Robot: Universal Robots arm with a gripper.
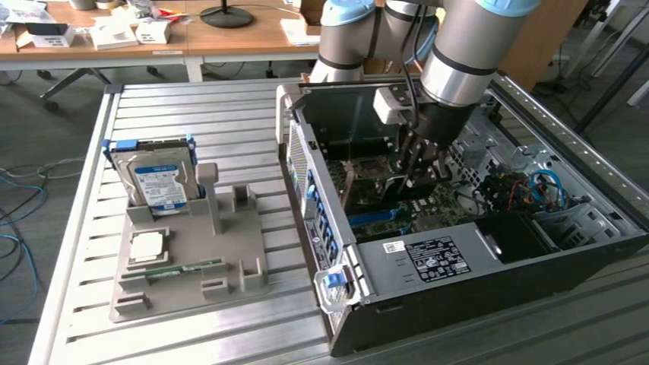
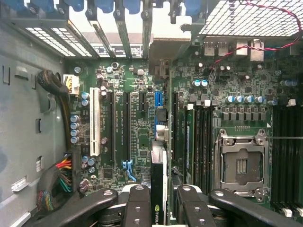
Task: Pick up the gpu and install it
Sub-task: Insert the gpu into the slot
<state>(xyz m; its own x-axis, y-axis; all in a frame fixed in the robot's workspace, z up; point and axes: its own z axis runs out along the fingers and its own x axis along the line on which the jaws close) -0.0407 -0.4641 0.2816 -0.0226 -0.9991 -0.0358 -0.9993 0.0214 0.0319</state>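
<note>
Wrist view: the gpu [image 2: 158,172], a thin flat dark card seen edge-on with a green logo at its near end, is clamped between the black jointed fingers [image 2: 138,201] of the gripper [image 2: 161,201]. It is poised over the green motherboard [image 2: 137,127], in line with the long dark slots and beside the silvery square processor socket [image 2: 241,163]; contact with a slot cannot be told. Exterior view: the arm reaches into an open black-and-grey metal computer case [image 1: 446,304] lying on a ribbed aluminium table [image 1: 182,114]. On the exterior view's left, a grey moulded holder [image 1: 243,251] carries an upright silver hard drive [image 1: 157,182] and a narrow green memory stick [image 1: 178,268], with wooden desks [image 1: 243,42] behind.
</note>
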